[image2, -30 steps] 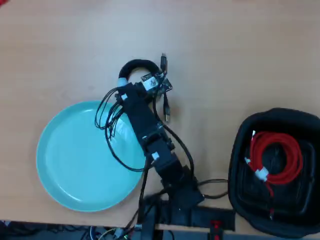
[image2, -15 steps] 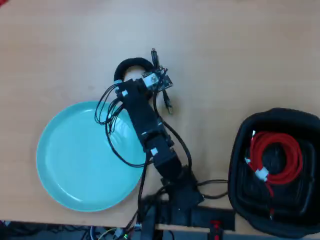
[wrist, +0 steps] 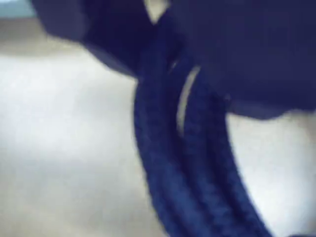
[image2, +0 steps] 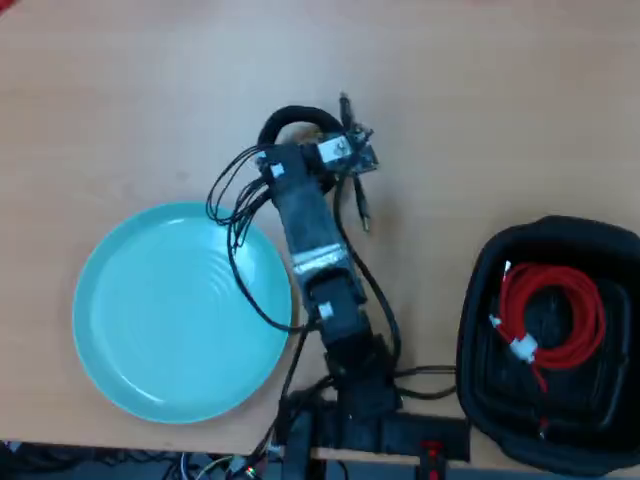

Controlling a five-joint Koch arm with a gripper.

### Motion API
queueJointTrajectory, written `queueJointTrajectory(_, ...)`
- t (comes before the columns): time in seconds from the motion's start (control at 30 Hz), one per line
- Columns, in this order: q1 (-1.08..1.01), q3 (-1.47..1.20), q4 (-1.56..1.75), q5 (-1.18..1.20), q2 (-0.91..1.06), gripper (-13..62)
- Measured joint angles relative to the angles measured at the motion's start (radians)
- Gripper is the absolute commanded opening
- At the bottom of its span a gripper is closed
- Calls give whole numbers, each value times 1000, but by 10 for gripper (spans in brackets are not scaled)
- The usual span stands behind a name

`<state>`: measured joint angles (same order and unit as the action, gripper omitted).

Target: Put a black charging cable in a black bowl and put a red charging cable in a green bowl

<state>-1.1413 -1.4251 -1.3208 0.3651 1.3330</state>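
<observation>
Arm [image2: 320, 270] stretches up the middle of the wooden table [image2: 500, 100] in the overhead view, base at the bottom edge, thin black wires [image2: 235, 215] looping off its left side over the rim of the green bowl [image2: 160, 320]. Green bowl sits lower left, nothing in it, part of its right rim covered by the arm and wires. Black bowl [image2: 490, 270] sits at the right edge, partly cut off by the frame, and holds the red charging cable [image2: 575, 310] coiled inside with white ties showing. Black charging cable [image2: 295, 120] is at the arm's tip, above the green bowl and clear of it, its arc poking out from under the wrist; a plug end dangles just right of the arm. Most of the coil is hidden by the wrist hardware. Gripper [image2: 310, 135] is clamped on that black coil: the wrist view shows thick dark cable strands [wrist: 168, 163] running down from between dark jaw parts at the top. That view is heavily blurred, fingertips not separable, table below only a pale smear.
</observation>
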Motion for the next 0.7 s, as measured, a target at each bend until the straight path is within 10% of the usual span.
queueJointTrajectory(0.7,-81,14,-187,-2,160,-58)
